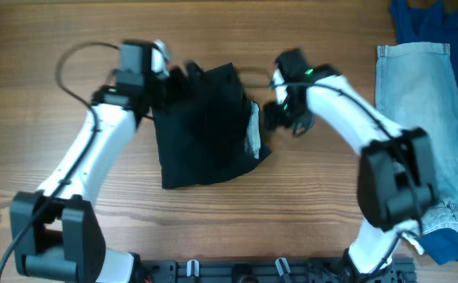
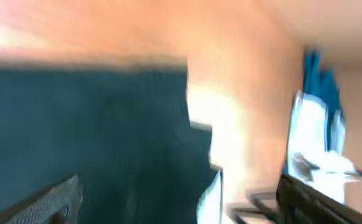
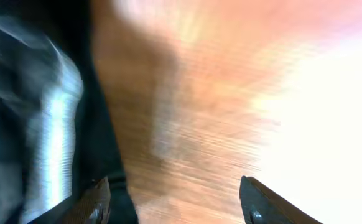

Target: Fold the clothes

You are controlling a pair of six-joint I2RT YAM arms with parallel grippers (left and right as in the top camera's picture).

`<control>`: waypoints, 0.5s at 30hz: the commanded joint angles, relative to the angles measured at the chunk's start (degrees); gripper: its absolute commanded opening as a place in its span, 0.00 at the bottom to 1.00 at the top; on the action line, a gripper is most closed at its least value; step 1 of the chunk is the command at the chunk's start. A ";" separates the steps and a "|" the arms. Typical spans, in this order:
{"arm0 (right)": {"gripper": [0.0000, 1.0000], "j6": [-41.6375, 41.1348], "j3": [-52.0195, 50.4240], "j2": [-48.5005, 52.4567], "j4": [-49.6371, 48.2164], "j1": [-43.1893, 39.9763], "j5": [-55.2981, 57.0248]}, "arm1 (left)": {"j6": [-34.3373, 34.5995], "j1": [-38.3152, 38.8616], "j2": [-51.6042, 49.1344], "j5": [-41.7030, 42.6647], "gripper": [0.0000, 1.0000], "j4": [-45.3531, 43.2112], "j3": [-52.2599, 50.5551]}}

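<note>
clothes (image 1: 205,134): black, pale grey patch (image 1: 253,130) | jeans (image 1: 422,102): light blue | table (image 1: 292,204): brown woodgrain

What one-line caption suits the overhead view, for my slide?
Left arm and right arm flank a crumpled black garment on a wooden table; jeans lie far right.

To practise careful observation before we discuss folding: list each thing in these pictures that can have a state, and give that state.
Black garment: bunched in a rough rectangle, pale patch showing at its right edge.
Jeans: spread flat, far right.
Blue cloth: rumpled, partly under the jeans.
Left gripper: open.
Right gripper: open, beside the garment.
</note>
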State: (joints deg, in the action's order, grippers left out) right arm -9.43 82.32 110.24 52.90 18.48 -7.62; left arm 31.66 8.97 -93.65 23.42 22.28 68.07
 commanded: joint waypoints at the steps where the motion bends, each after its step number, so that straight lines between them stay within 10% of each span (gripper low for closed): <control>1: 0.67 2.93 6.99 -10.27 1.05 -1.05 -6.82 | -8.83 -5.27 -0.31 -6.43 1.00 -5.88 1.53; 9: 0.66 3.58 -0.66 -7.39 3.13 10.47 -24.90 | -13.29 -5.84 -17.90 -5.90 0.98 -6.10 1.53; 15: 0.66 -1.64 -13.20 -0.24 -2.27 11.37 -12.46 | -13.25 -5.73 -22.67 -5.92 0.81 18.45 1.46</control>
State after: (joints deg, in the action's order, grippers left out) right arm -7.27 72.14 106.24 51.00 30.17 -29.54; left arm 18.37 3.05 -113.36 17.85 29.56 71.94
